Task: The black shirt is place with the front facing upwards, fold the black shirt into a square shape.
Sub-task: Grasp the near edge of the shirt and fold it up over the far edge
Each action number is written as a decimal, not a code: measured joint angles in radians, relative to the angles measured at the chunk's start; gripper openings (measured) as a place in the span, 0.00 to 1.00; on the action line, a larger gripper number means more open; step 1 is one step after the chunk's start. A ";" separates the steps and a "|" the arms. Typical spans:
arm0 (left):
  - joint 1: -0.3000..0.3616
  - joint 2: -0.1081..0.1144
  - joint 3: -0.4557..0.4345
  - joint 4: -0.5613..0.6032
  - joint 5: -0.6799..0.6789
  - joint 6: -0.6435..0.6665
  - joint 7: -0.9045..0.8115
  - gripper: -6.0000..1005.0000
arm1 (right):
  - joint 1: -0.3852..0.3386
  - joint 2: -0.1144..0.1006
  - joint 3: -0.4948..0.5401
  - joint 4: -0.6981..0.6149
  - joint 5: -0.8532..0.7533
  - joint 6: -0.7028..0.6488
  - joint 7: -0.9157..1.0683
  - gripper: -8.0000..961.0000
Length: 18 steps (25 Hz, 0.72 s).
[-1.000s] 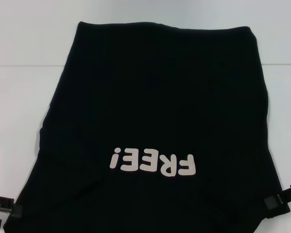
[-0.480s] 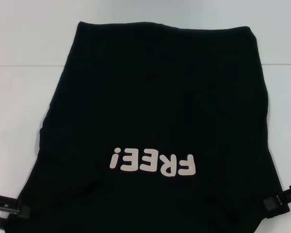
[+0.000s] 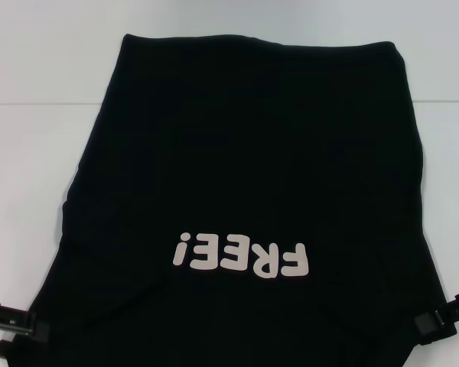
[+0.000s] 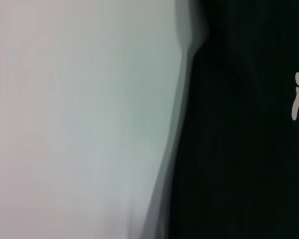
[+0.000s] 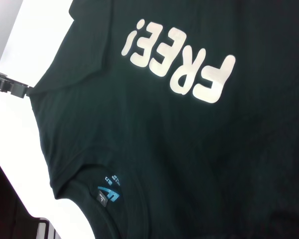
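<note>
Head view: large black cloth T-shirt (image 3: 245,191), pale "FREE!" lettering (image 3: 241,258), lies flat on white table (image 3: 30,153), collar nearest robot. Left hand (image 3: 11,325) has crept in at 8 o'clock beside the sleeve; right hand (image 3: 444,313) at 4 o'clock, unmoved. Clench: left open, right cannot tell. Sleeve grasp looks imminent.

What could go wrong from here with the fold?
The black shirt lies flat on the white table, with the left hand and right hand at its near shoulder edges. Either hand may pinch only the top layer, or the two lift unevenly and skew the fold. The shirt's far hem could drag.
</note>
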 joint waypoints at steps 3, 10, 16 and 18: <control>-0.001 -0.004 0.001 0.000 -0.001 0.003 0.004 0.86 | 0.001 0.000 0.000 0.000 0.000 0.000 0.000 0.09; -0.006 -0.016 0.006 0.027 -0.003 -0.005 0.015 0.82 | 0.001 0.000 0.000 0.000 0.000 -0.002 0.000 0.09; -0.001 -0.028 0.018 0.053 0.000 -0.022 0.016 0.64 | -0.001 0.000 0.000 0.000 0.000 -0.007 0.001 0.09; -0.003 -0.033 0.026 0.054 0.001 -0.023 0.016 0.54 | -0.001 0.000 0.000 0.000 0.001 -0.007 0.001 0.09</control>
